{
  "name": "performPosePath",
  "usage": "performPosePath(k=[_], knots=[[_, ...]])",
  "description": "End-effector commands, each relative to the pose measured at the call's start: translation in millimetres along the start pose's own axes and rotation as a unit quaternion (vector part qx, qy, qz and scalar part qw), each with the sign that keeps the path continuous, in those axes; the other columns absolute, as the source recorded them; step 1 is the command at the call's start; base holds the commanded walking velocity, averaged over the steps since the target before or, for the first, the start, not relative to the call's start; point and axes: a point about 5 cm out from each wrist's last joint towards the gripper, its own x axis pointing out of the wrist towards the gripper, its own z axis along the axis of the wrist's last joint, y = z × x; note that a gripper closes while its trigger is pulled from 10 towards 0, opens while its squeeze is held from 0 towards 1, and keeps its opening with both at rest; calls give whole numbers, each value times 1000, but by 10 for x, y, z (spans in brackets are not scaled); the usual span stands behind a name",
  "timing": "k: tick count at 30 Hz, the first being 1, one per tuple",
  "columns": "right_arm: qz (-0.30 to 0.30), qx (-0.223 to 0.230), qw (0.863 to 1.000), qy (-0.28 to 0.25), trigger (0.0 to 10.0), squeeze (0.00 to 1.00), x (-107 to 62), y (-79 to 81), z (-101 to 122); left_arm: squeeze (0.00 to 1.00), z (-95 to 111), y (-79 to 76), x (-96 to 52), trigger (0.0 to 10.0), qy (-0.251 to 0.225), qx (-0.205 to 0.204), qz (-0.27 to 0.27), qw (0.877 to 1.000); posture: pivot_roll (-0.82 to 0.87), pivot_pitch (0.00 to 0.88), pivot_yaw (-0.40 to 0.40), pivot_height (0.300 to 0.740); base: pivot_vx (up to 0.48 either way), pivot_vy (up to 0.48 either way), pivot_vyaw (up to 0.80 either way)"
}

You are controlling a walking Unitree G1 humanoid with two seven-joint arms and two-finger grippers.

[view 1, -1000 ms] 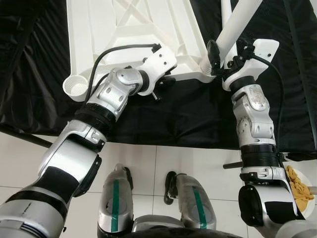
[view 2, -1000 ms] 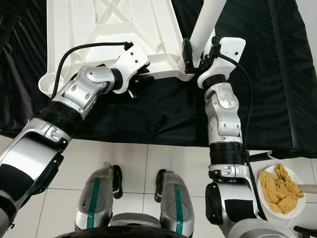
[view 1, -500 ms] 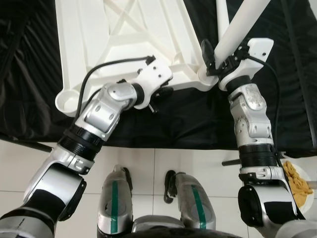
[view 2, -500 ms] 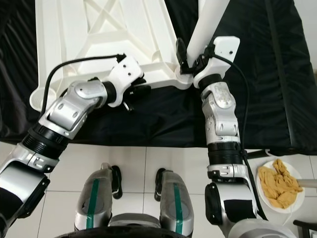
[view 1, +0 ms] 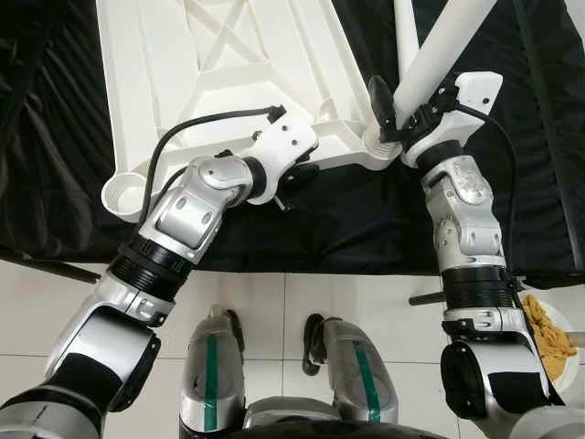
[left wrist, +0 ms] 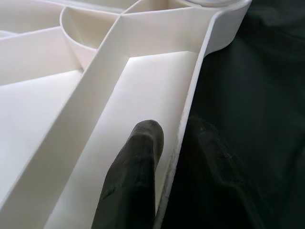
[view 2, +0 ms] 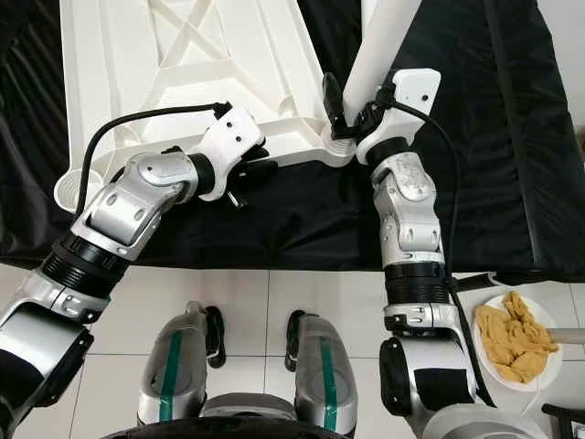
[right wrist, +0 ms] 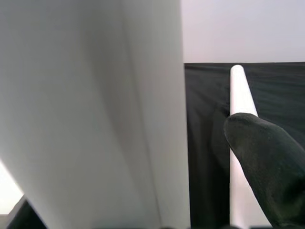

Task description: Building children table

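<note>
Tabletop (view 1: pixel 238 82), white, is seen lying underside up on the black cloth (view 1: pixel 347 219), ribs exposed. Compared with a second ago it sits further left and slightly nearer in both eye views; this is the tabletop's own motion, since the feet and tile lines have hardly shifted. Relative to the arms, the near-left corner socket (view 1: pixel 122 190) is still seen just beside the left forearm, much as earlier.

Leg (view 1: pixel 439 55), a white tube, is held tilted, its lower end at the near-right corner socket (view 1: pixel 379 146). It is judged steeper than a second ago, closer to upright, which suggests the leg is being levered into the socket. Seating is not confirmed: the joint itself is hidden behind the hand.

A second, thinner white tube (view 1: pixel 405 32) stands behind the leg, also seen in the right wrist view (right wrist: pixel 240 95).

Right hand (view 2: pixel 352 105) is clenched around the leg just above the socket; one black finger (view 2: pixel 331 94) is seen on the leg's left side.

Left hand (view 1: pixel 297 174) is clamped on the tabletop's near rim, between the two near corners; the wrist view shows one finger (left wrist: pixel 136 176) inside the rib channel, with the rim wall beside it. It is judged to be steadying the top against the push.

A plate with a yellow cloth (view 2: pixel 512 343) is noted on the floor, near right.

Task judged partway: this leg not yet proven seated.
</note>
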Motion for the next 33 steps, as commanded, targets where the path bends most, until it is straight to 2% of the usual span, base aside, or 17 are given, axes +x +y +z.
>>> performPosePath(k=[1, 5, 6, 9, 10, 33], knots=[[-6, -1, 1000, 12, 10000, 0, -58, -81, -17, 0, -132, -234, 67, 10000, 27, -19, -81, 996, 40, 109, -8, 740, 0, 0, 0], [10, -3, 1000, 12, 10000, 0, -102, -66, -10, 0, -116, -195, 60, 10000, 28, -25, -67, 997, 36, 109, -6, 740, 0, 0, 0], [16, -4, 1000, 10, 10000, 0, -117, -61, 3, 1000, -107, -180, 57, 10000, 27, -30, -64, 997, 34, 108, -6, 740, 0, 0, 0], [26, -4, 1000, 7, 10000, 0, -138, -53, 25, 1000, -100, -159, 58, 10000, 30, -28, -57, 998, 34, 108, -5, 740, 0, 0, 0], [31, -4, 999, 6, 10000, 0, -145, -49, 32, 20, -102, -145, 62, 10000, 33, -27, -53, 998, 34, 106, -6, 740, 0, 0, 0], [108, -8, 994, 18, 10000, 0, -267, -56, 97, 0, 11, 38, 21, 10000, 19, -17, -16, 1000, 30, 75, -7, 740, 0, 0, 0]])
